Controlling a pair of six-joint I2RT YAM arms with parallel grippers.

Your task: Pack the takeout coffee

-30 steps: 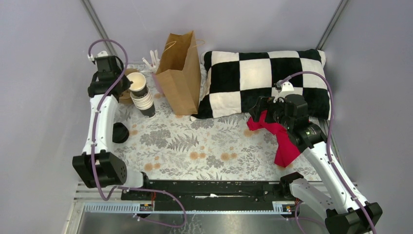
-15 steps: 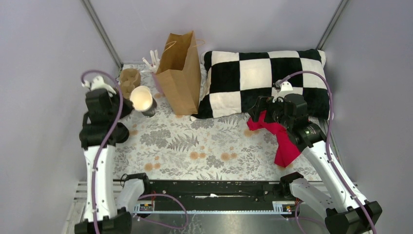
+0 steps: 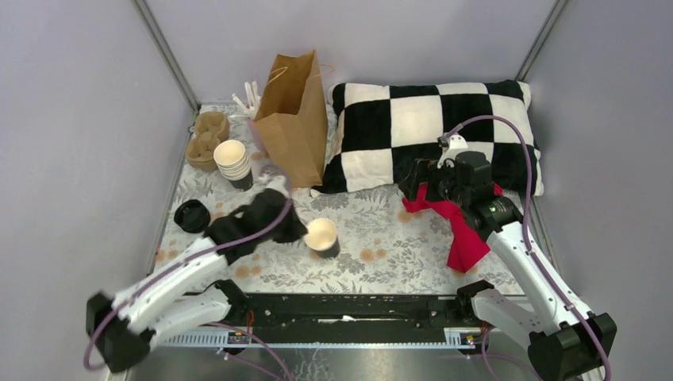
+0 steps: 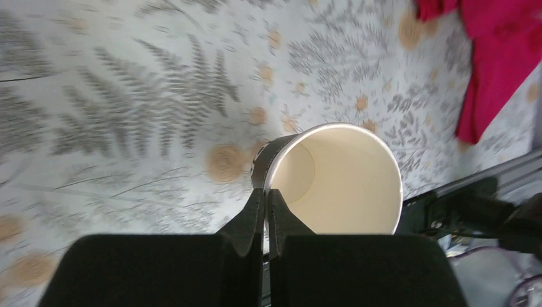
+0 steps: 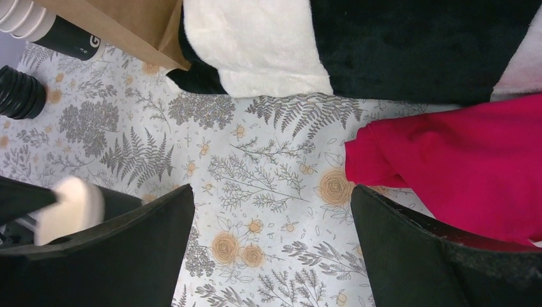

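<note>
Far left, black lid pile (image 3: 191, 215) on the floral tablecloth (image 3: 262, 230), cup stack (image 3: 233, 164) behind it beside the brown paper bag (image 3: 292, 119). Left gripper (image 4: 266, 198) pinched closed on the rim of the takeout coffee cup (image 4: 339, 179), lidless, white inside, over the table's middle near the front edge; can't tell if it touches the cloth. Right gripper (image 5: 271, 192) spread wide, holding nothing, above the cloth beside the red cloth (image 5: 460, 166), in front of the checkered pillow (image 3: 428, 127).
</note>
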